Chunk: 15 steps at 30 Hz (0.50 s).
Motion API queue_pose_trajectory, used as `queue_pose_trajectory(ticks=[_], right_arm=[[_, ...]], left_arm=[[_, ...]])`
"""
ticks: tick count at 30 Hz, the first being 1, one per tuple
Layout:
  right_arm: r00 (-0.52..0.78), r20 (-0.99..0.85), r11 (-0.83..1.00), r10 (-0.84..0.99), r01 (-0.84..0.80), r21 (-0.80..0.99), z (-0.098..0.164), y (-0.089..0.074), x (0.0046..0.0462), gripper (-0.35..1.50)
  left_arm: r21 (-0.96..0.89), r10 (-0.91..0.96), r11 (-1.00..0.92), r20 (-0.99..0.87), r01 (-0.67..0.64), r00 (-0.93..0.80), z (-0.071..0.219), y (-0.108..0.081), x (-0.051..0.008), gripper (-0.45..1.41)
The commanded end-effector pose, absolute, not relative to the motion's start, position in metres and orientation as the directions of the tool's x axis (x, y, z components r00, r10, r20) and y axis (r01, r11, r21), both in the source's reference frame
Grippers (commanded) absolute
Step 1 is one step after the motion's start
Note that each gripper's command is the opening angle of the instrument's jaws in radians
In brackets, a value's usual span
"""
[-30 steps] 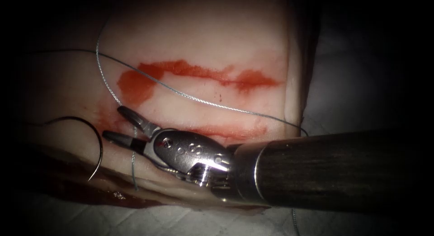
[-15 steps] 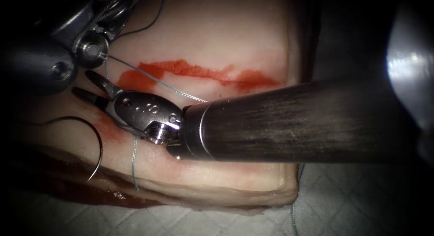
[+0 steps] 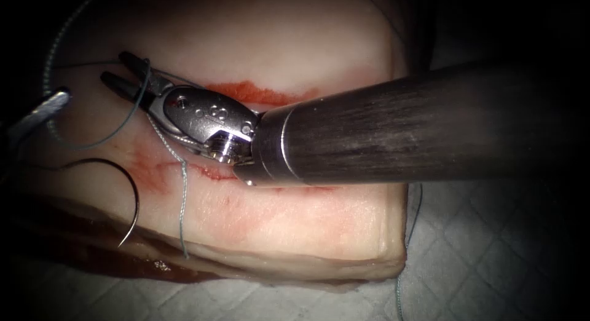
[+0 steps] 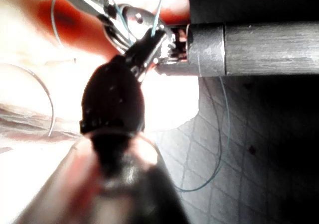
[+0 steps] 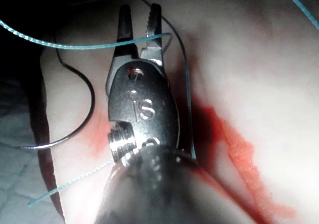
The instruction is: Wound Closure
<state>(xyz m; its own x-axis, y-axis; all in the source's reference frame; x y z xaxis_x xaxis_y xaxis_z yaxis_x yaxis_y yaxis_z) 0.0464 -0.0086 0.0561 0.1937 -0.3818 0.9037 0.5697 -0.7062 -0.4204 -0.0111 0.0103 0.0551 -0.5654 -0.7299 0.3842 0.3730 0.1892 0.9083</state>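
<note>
Crossing open right tool [image 3: 123,71], thread [image 5: 75,47]

Lab bench: tissue [image 3: 276,222] on quilted pad [image 3: 491,259]

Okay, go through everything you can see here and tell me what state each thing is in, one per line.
Right pincer: open, thread crossing between its jaws, not gripped.
Left pincer: holds the thread in its tip.
Needle: free, lying on the tissue left of the cut, held by neither pincer.
Thread: slack, looped over the right pincer, hanging down the front face.
Tissue: cut open, smeared with red fluid.
</note>
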Motion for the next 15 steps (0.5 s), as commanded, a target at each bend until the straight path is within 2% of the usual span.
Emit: queue_pose_trajectory(ticks=[1,6,15], right_arm=[[0.204,0.903,-0.704,-0.378,0.569,-0.424,0.0561,-0.008,0.0472,0.04],[0.214,0.902,-0.704,-0.374,0.568,-0.426,0.0559,-0.0079,0.0471,-0.01],[0.22,0.905,-0.716,-0.365,0.555,-0.424,0.0553,-0.0091,0.0463,-0.11]], left_arm=[[0.909,-0.733,0.182,0.38,0.376,-0.564,0.0562,0.0096,-0.0116,-0.45],[0.917,-0.746,0.128,0.34,0.377,-0.573,0.0587,0.0067,-0.0119,-0.45],[0.871,-0.767,0.119,0.385,0.476,-0.513,0.0649,0.0102,-0.0104,-0.45]])
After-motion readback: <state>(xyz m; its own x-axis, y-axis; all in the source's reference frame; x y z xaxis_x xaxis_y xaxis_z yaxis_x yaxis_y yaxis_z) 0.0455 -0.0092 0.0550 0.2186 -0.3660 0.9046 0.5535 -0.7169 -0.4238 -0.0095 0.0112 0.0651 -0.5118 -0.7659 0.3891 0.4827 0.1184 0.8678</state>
